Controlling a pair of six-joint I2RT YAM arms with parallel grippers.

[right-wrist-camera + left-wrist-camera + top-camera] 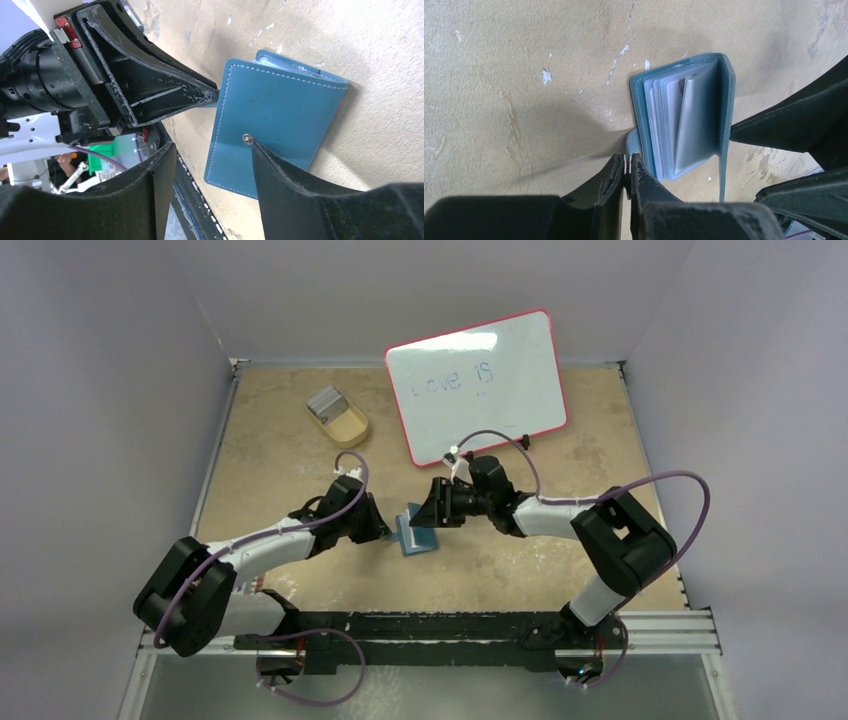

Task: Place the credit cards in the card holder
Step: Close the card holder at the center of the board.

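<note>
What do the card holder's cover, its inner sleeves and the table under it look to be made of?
Card holder cover: matte teal leather or imitation, judging by the pale stitching along its edge and a metal snap stud. Sleeves: translucent, slightly glossy plastic film, most likely. Table: tan mottled surface with white chips, perhaps painted or laminated board; unclear.

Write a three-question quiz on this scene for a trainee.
1. True or false: the left end effector is pinching the card holder by its snap tab.
2. Fill in: the right end effector has its jaws ____.
3. Where are the credit cards? A) in the tan tray B) on the whiteboard C) in the right end effector
Key: 1 true; 2 open; 3 A.
</note>
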